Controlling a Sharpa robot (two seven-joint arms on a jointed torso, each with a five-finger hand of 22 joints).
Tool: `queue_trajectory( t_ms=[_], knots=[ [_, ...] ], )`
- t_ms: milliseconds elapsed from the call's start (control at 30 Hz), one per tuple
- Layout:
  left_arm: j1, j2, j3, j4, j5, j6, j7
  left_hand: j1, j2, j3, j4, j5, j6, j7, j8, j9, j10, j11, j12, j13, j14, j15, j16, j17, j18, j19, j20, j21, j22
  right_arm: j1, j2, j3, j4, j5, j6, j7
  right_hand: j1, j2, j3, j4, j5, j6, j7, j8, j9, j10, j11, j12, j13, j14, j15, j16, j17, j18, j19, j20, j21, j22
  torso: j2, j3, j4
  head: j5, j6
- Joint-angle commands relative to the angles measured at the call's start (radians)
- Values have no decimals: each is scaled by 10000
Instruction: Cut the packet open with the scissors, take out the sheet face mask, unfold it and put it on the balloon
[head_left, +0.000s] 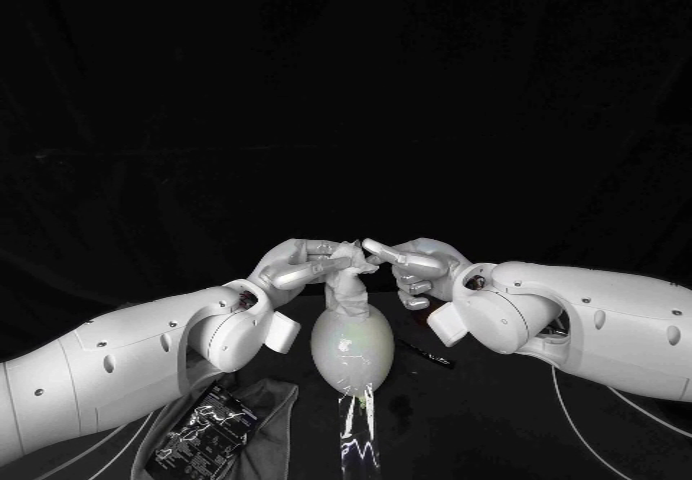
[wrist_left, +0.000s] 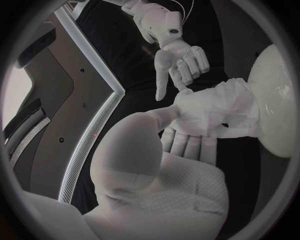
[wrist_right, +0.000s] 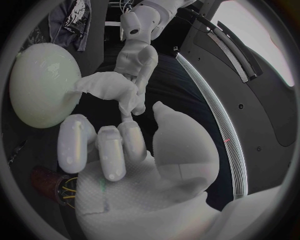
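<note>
Where fingers (wrist_left: 187, 142) of left hand (head_left: 296, 266) close against thumb, sheet face mask (head_left: 346, 265) pinched between them. Mask white, crumpled, bunched in soft folds. It sits at frame centre in head view, lower end touching top of balloon (head_left: 353, 345). Right hand (head_left: 418, 268) just right of mask, one finger stretched toward its edge, others curled; cannot tell whether it grips. Balloon pale, glossy, egg-shaped, below both hands on clear stand (head_left: 358, 430). Packet (head_left: 202, 428) dark, printed, lower left on grey cloth (head_left: 271, 405).

Black table (head_left: 476, 430) — grey cloth (head_left: 277, 400) under packet (head_left: 206, 428); scissors (head_left: 427, 353)
</note>
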Motion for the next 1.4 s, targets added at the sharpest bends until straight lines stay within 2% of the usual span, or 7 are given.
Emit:
queue_trajectory(
  t_ms=[33,67,100,367,833,1200,1400],
  knots=[
    [5,7,13,42,33,187,3,-61,49,745,-566,65,-14,-36,-59,-17,-257,5,382,177,-155,9,219,46,-148,-146,4,143,100,-7,40,-1,-10,132,291,235,325,-4,-50,-112,-33,81,-2,-33,-41,24,-51,75,1395,996,-27,57,2440,68,8,-34,64,1836,6,4,11,-8,-3],
    [5,6,13,46,34,194,-3,-61,49,745,-566,65,-14,-36,-59,-17,-257,5,382,177,-155,9,219,46,-148,-146,4,143,100,-8,50,-2,-15,140,296,248,670,-61,-99,-272,-120,82,1,-67,-89,33,-50,98,1402,998,-27,60,2446,69,5,-38,65,1835,6,3,11,-10,-5],
    [5,5,13,54,37,205,-12,-108,41,854,-543,63,-22,-45,-84,-26,-437,17,671,286,-247,18,378,55,-156,-237,10,266,187,-10,66,-3,-29,151,304,265,787,-85,-149,-316,-143,85,5,-84,-113,42,-48,115,1410,998,-25,60,2445,69,2,-38,64,1834,8,4,10,-14,-10],
    [2,-7,14,73,129,245,-41,-173,-3,1082,-527,68,-60,-84,-137,-40,-769,40,1201,444,-427,34,693,45,-151,-425,18,491,347,-31,125,-8,-149,121,204,290,1458,-240,-404,-628,-175,40,32,-187,-229,90,-31,205,1451,1014,-15,78,2481,57,25,-36,118,1847,3,3,4,-11,-29],
    [-2,-37,15,153,182,350,-88,-210,-26,1239,-514,71,-77,-103,-167,-41,-991,56,1590,513,-563,45,953,7,-133,-559,33,674,471,-62,319,-15,-441,83,-114,304,1751,-255,-630,-741,-178,-158,109,-342,-336,42,37,170,1411,998,39,64,2446,66,-12,1,73,1830,7,4,0,-20,-57],
    [-4,-33,15,139,184,377,-81,-222,-41,1297,-515,71,-85,-116,-177,-40,-1066,62,1728,521,-613,48,1053,-18,-124,-614,41,747,520,-88,411,-17,-483,-69,215,198,1929,-285,-893,-794,-192,-342,188,-478,-418,-88,111,44,1308,951,104,22,2348,94,-109,54,-58,1788,0,0,3,-27,-61],
    [-6,-27,16,117,184,383,-82,-222,-41,1297,-515,71,-85,-116,-177,-40,-1066,62,1728,521,-613,48,1053,-18,-124,-614,41,747,520,-103,399,-17,-406,-117,471,236,2191,-194,-959,-896,-190,-266,183,-455,-425,-64,113,93,1333,958,116,31,2366,89,-97,77,-25,1798,1,0,7,-34,-60]
  ],
)
